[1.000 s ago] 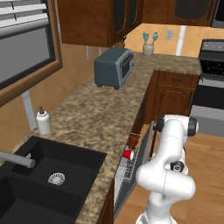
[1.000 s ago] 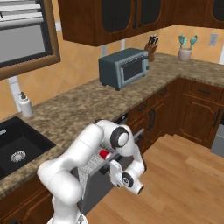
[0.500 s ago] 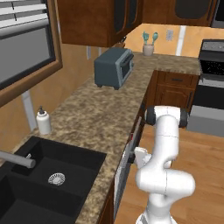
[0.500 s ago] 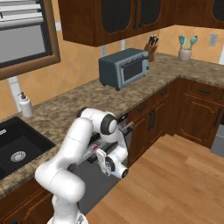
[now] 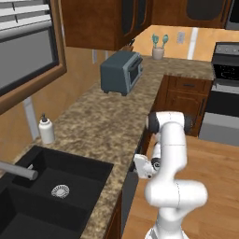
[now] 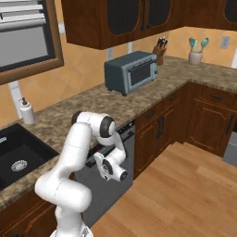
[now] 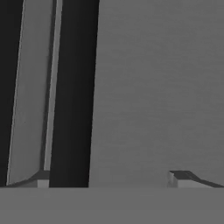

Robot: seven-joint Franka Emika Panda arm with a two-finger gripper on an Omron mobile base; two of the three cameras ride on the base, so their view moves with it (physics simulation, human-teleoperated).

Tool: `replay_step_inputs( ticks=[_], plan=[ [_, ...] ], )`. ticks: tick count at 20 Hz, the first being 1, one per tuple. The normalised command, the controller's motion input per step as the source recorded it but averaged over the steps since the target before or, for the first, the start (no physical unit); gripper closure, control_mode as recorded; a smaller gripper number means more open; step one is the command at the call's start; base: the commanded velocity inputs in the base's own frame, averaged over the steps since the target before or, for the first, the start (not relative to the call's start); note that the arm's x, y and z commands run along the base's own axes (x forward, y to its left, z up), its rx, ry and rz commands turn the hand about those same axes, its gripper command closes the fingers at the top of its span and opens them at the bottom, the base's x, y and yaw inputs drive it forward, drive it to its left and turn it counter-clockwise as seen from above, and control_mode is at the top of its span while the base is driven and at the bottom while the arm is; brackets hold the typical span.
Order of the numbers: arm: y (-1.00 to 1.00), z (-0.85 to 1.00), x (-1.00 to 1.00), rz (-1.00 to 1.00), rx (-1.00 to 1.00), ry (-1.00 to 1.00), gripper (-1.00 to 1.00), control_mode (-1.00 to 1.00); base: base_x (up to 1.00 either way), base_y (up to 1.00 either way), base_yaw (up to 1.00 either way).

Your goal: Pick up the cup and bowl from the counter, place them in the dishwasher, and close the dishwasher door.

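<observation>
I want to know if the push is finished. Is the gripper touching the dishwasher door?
Cannot tell. In the hand view the dishwasher door stands close ahead of the fingertips, but no contact or gap shows plainly. In the right base view the gripper overlaps the door.

Arm folded low, hand held down at its side

The white arm rises from its base, bends at a dark elbow joint near counter height, then doubles back downward so the wrist hangs below it. The gripper (image 7: 109, 178) faces a flat grey surface at close range; its two fingertips (image 7: 181, 178) sit wide apart at either side of the hand view, nothing between them
</observation>
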Motion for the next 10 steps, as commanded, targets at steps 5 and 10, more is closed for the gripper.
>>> replay_step_inputs(
  ticks=[5, 10],
  plan=[
    [1.0, -0.71, 0.0, 0.0, 0.53, -0.06, -1.0, -1.0, 0.0, 0.0, 0.0],
    [1.0, -0.77, 0.27, 0.0, 0.46, -0.07, -1.0, -1.0, 0.0, 0.0, 0.0]
  ],
)
